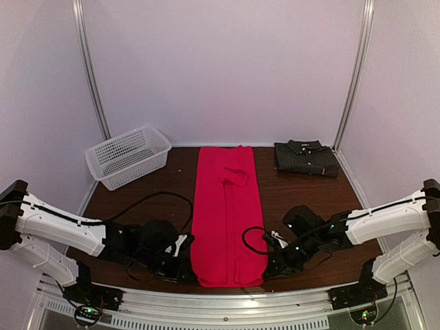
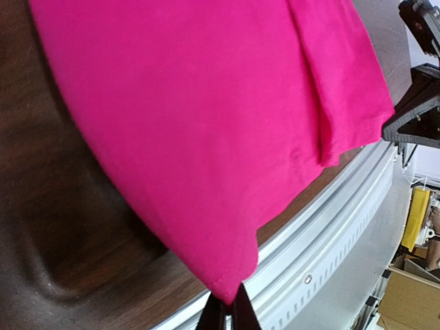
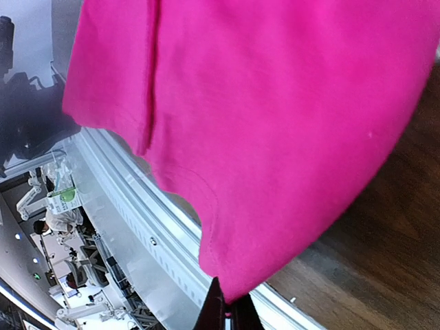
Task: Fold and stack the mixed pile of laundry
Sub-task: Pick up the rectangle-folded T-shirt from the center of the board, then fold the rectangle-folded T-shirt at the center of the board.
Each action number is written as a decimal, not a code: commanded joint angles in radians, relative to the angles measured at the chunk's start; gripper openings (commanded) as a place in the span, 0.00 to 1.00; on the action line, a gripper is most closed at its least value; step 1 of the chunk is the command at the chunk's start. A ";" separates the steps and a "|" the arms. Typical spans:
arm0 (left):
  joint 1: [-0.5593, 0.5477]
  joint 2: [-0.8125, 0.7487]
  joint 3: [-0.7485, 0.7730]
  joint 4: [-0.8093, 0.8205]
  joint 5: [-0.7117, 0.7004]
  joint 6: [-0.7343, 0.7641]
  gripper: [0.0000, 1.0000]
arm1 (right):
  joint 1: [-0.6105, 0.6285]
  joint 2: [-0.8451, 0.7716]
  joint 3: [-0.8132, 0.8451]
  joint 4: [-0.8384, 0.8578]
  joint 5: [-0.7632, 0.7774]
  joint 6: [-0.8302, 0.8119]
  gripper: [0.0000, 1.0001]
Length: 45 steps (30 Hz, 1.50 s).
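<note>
Your left jaws and right jaws are clamped shut, each pinching a near corner of the bright red-pink cloth T-shirt.

The T-shirt lies as a long strip down the middle of the bench, splitting it in two. To its left, bare bench runs up to the basket in the far left corner, crossed by a looping cable. To its right, bare bench reaches the folded shirt at the far right. The left arm and right arm lie low across the near corners.
</note>
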 commanded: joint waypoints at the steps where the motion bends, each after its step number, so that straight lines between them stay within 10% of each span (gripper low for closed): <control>1: 0.001 -0.018 0.106 -0.070 -0.047 0.090 0.00 | 0.002 -0.027 0.096 -0.097 0.046 -0.092 0.00; 16: 0.248 0.088 0.272 -0.134 0.031 0.283 0.00 | -0.235 0.130 0.362 -0.261 0.022 -0.361 0.00; 45: 0.703 0.765 1.015 -0.201 0.171 0.565 0.00 | -0.617 0.891 1.249 -0.388 -0.109 -0.538 0.00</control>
